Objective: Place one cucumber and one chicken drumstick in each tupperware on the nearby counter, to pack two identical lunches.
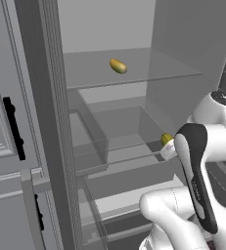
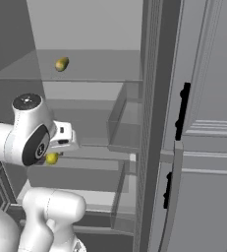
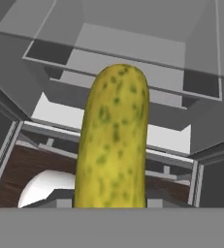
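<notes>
Inside the open fridge (image 1: 134, 127) | I hold one cucumber (image 3: 114, 140) pinched in the gripper (image 3: 111, 206), below the shelf with the second cucumber (image 1: 118, 66) | step: carrying out | next: I judge withdraw, drive to tupperware.

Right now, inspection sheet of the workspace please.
Surface: open fridge, glass upper shelf and clear drawers below.
Job's things: one cucumber held at the gripper, speckled yellow-green, filling the hand view; a second cucumber lies on the upper shelf. Drumsticks and tupperware: nothing seen.
Clutter: nothing seen.
Grippers: jaws closed on the held cucumber, inside the fridge at mid height.
Cables: nothing seen.
Surroundings: grey fridge door with a grey handle, swung open.
</notes>
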